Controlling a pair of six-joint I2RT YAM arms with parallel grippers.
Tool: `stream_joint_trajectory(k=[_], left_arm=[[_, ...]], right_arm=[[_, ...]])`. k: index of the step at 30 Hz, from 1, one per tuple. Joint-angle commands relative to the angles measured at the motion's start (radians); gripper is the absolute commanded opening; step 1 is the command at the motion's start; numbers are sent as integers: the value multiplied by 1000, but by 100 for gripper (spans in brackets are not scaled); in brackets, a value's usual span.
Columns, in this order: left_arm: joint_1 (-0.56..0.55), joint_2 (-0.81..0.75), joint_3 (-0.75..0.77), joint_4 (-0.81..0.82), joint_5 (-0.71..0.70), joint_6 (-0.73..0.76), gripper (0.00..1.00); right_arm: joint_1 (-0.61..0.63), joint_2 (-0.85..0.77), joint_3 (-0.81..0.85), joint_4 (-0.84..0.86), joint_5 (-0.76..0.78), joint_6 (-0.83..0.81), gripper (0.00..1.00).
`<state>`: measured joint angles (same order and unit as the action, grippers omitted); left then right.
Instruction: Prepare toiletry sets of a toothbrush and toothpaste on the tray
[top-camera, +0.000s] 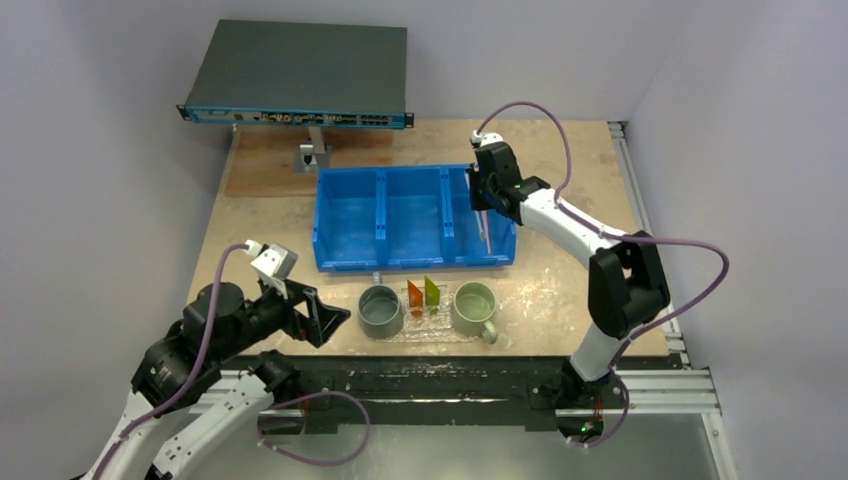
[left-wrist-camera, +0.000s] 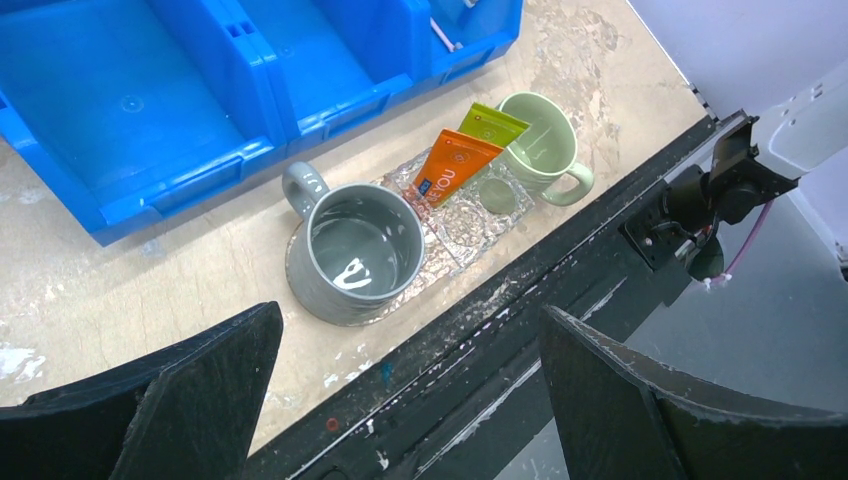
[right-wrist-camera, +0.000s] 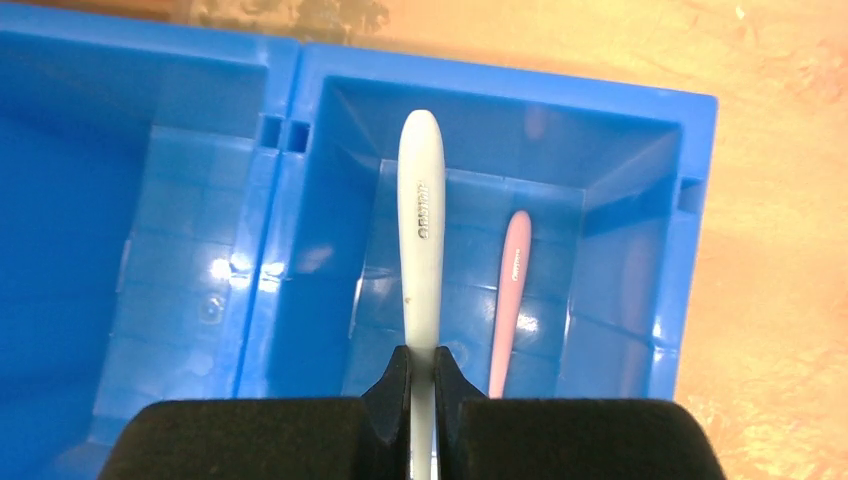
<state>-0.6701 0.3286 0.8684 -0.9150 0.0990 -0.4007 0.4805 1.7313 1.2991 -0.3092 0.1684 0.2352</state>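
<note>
My right gripper (top-camera: 483, 208) (right-wrist-camera: 421, 362) is shut on a pale white toothbrush (right-wrist-camera: 421, 210) and holds it over the right compartment of the blue bin (top-camera: 415, 262). A pink toothbrush (right-wrist-camera: 510, 290) lies on that compartment's floor, to the right of the held one. The transparent tray (top-camera: 430, 328) (left-wrist-camera: 470, 228) lies in front of the bin. An orange tube (top-camera: 414, 297) (left-wrist-camera: 455, 165) and a green tube (top-camera: 432, 291) (left-wrist-camera: 490, 125) rest on it, side by side. My left gripper (top-camera: 330, 320) (left-wrist-camera: 408, 320) is open and empty, left of the tray near the table's front edge.
A grey mug (top-camera: 381, 310) (left-wrist-camera: 360, 245) stands on the tray's left end and a pale-green mug (top-camera: 474, 308) (left-wrist-camera: 540, 145) on its right end. The bin's other two compartments look empty. A dark network switch (top-camera: 300, 75) on a stand is at the back left.
</note>
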Motion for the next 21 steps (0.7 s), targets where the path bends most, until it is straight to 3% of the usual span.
stream_joint_trajectory(k=[1,14,21], left_arm=[[-4,22,3,14,-6,1,100],[-4,84,25,80,111,-38,100],[-3,103,35,128,143,-68,100]], right_arm=[[2,-90,-32,35,0,14,0],[54,-382,-162,82,-156,91,0],[156,-501,-196,106,-208,108,0]])
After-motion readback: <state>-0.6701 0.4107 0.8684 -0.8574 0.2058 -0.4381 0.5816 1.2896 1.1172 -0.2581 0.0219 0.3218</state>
